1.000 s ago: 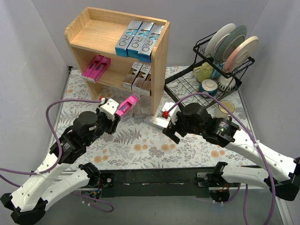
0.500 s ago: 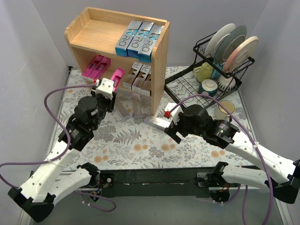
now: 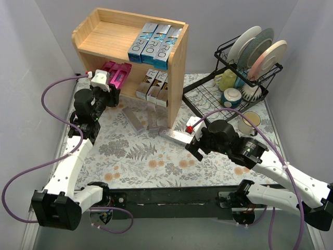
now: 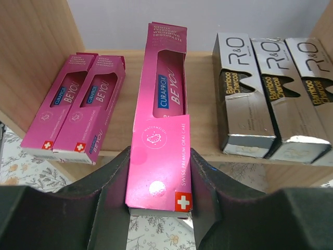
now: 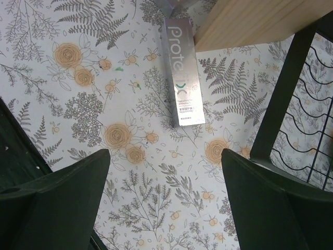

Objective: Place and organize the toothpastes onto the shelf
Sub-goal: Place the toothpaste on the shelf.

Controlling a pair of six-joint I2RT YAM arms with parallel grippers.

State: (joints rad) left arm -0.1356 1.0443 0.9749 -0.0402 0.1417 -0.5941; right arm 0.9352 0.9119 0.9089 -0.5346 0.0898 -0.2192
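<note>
My left gripper [image 4: 159, 182] is shut on a pink Curaprox toothpaste box [image 4: 162, 120], its far end in the air above the lower shelf board [image 4: 203, 104] of the wooden shelf [image 3: 177, 67]. Two pink boxes [image 4: 75, 112] lie to its left, three silver R&O boxes [image 4: 270, 99] to its right. Three blue boxes [image 3: 154, 46] lie on the top board. In the top view the left gripper [image 3: 110, 87] is at the shelf's front. My right gripper [image 5: 165, 205] is open and empty above the mat, near a silver toothpaste box [image 5: 182, 78], which also shows in the top view [image 3: 174, 136].
Two more silver boxes [image 3: 140, 120] lie on the floral mat [image 3: 145, 156] in front of the shelf. A black dish rack [image 3: 239, 73] with plates and cups stands at the back right, with a mug [image 3: 251, 121] beside it.
My left arm has swung left and back, carrying the pink box from above the mat to above the lower shelf board. My right gripper has barely moved.
</note>
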